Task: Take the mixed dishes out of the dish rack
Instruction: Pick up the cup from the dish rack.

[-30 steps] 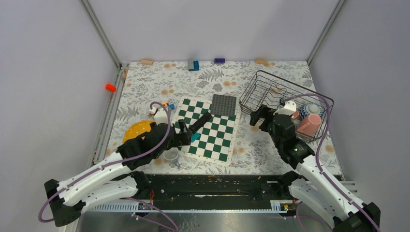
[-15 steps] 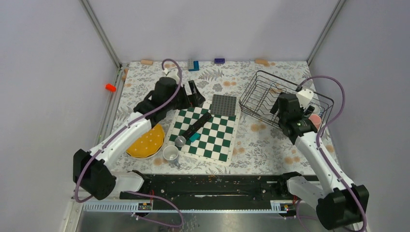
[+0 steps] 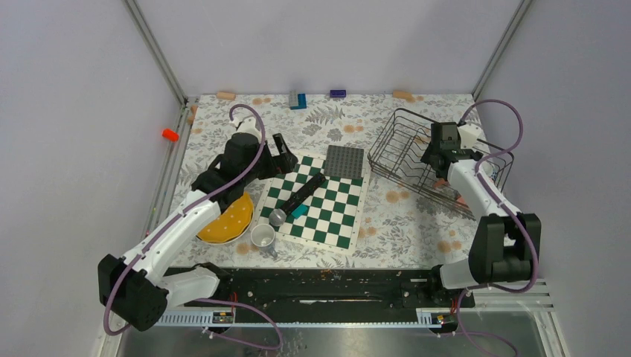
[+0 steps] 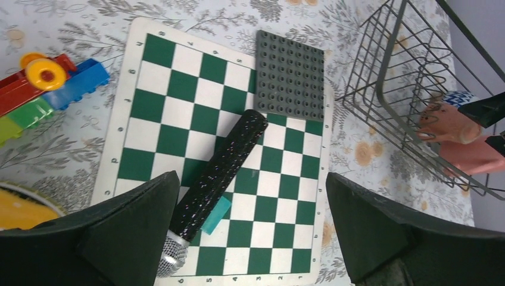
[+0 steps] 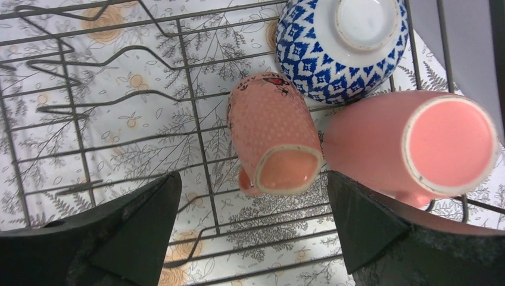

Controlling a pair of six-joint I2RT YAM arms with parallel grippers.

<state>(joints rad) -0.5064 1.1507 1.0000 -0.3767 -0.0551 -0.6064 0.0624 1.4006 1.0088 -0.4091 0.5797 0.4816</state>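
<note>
Right gripper (image 5: 253, 238), fingers apart, above inverted dotted pink mug (image 5: 271, 140) in dish rack (image 5: 200, 143): rigid, probably slippery glaze; grasp across body. Left gripper (image 4: 253, 232) spread, empty.

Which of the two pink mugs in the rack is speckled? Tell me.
The smaller mug, left of the other in the right wrist view, carries fine pale dots; the larger mug is plain pink.

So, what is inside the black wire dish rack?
The black wire dish rack holds three dishes: a blue-and-white patterned bowl, bottom up, a speckled pink mug and a plain pink mug. Whatever lies beneath them is covered.
</note>
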